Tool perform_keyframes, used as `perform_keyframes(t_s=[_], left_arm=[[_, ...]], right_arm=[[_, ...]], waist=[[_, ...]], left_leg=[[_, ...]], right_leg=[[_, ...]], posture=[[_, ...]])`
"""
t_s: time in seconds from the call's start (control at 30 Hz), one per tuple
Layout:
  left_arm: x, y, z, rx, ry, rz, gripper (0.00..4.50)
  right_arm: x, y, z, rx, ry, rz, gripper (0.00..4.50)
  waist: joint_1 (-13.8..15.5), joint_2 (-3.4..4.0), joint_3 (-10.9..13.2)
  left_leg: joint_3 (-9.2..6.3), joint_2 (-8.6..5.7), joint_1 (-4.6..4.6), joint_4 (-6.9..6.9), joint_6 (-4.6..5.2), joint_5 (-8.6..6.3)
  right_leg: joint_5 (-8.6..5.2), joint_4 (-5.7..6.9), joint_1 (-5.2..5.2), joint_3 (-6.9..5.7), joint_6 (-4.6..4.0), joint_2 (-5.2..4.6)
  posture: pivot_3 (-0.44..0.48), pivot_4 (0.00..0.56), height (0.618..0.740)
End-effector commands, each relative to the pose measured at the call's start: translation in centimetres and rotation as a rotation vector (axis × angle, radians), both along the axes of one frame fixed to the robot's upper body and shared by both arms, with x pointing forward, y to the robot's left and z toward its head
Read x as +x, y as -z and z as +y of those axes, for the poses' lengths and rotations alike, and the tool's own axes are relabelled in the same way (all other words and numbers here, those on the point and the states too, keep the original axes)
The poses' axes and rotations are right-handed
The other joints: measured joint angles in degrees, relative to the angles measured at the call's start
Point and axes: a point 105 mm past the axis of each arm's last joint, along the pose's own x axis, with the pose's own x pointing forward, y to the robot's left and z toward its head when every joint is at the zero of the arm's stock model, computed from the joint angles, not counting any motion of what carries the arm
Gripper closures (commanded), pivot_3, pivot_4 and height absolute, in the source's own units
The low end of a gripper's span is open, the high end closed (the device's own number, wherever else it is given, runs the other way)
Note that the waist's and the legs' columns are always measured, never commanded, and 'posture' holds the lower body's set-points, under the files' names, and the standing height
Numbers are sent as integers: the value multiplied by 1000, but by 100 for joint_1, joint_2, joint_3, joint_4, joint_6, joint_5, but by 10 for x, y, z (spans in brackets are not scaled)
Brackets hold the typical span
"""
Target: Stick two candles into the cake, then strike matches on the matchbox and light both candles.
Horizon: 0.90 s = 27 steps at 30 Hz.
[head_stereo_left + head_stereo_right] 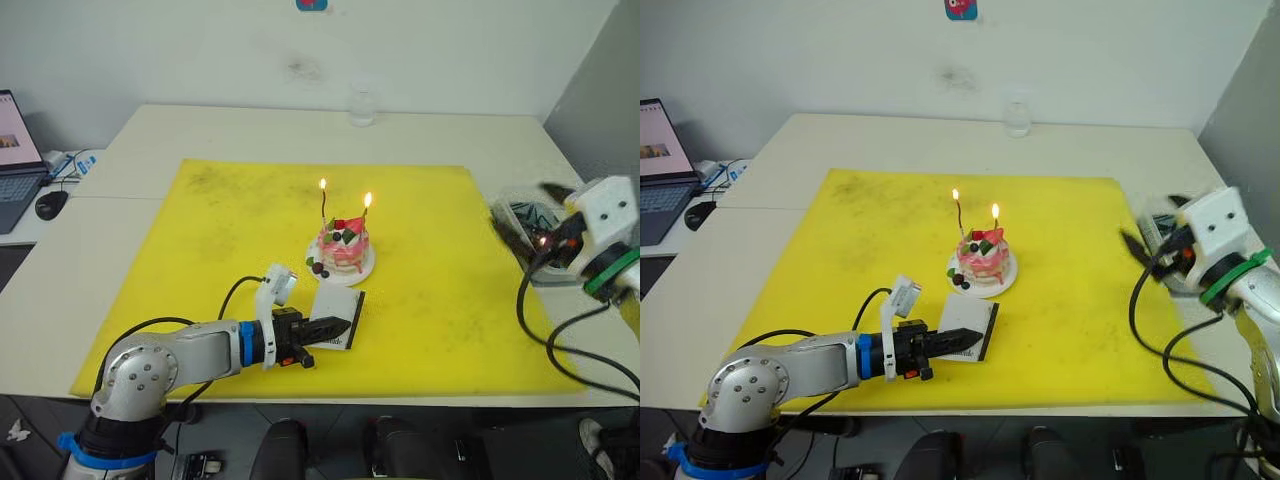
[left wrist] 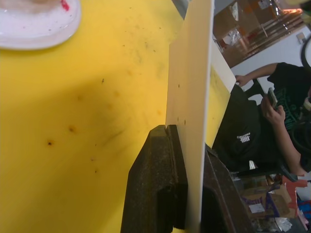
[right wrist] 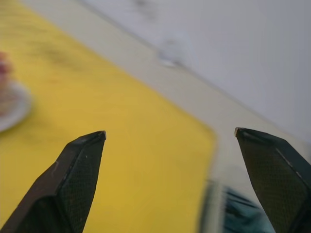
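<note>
The cake (image 1: pixel 343 248) stands on its white plate (image 1: pixel 362 270) in the middle of the yellow mat (image 1: pixel 220 230). Two candles stand in it, one (image 1: pixel 324 208) at its left and one (image 1: pixel 365 216) at its right, each with a small flame on top. The white matchbox (image 1: pixel 338 318) is held up just in front of the plate. My left gripper (image 1: pixel 335 326) is shut on the matchbox (image 2: pixel 194 92), one finger on either side of its edge. My right gripper (image 3: pixel 170 133) is wide open with nothing in it, at the mat's right edge. The matches are out of view.
A container (image 1: pixel 528 228) with dark contents sits off the mat's right edge, under my right gripper. A clear glass (image 1: pixel 362 107) stands at the table's back. A laptop (image 1: pixel 15 150) and a mouse (image 1: pixel 50 205) lie far left. A seated person (image 2: pixel 272 111) is beyond the table's front edge.
</note>
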Motion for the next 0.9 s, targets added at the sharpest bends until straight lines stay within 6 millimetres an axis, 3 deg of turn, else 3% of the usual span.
perform_keyframes(t_s=[0.03,0.23,0.53,0.57,0.73,0.9], left_arm=[[-4,5,1,46,19,52,4500],[2,14,-3,109,11,75,4500],[2,9,0,139,29,37,1707],[2,6,3,146,27,24,1664],[-6,-10,12,160,51,-22,186],[-12,-37,28,181,61,-92,46]], right_arm=[[-33,12,35,-34,-264,178,51],[-63,25,56,-66,-463,394,51],[-62,29,64,-81,-485,399,0],[-61,29,64,-84,-487,399,0],[-59,28,63,-106,-487,389,0],[-57,20,57,-137,-482,364,0]], waist=[[15,0,0],[35,-2,1],[38,-2,1],[38,-2,1],[35,-4,2],[41,-6,4]], left_leg=[[0,-1,0,0,0,0],[-3,-3,1,1,0,0],[-3,-5,-2,-1,0,0],[-3,-5,-2,-1,0,0],[-5,-1,0,-2,-1,0],[-1,0,-2,-3,-1,-1]], right_leg=[[0,0,0,0,0,-2],[0,0,0,-3,-1,-1],[-2,-4,-2,-4,-3,-1],[-2,-4,-2,-4,-3,-1],[-2,-2,-3,-5,-3,0],[-3,-6,-5,-3,-5,-5]], posture=[[0,150,740],[0,150,740],[0,150,740],[0,150,740],[0,150,740],[0,150,740]])
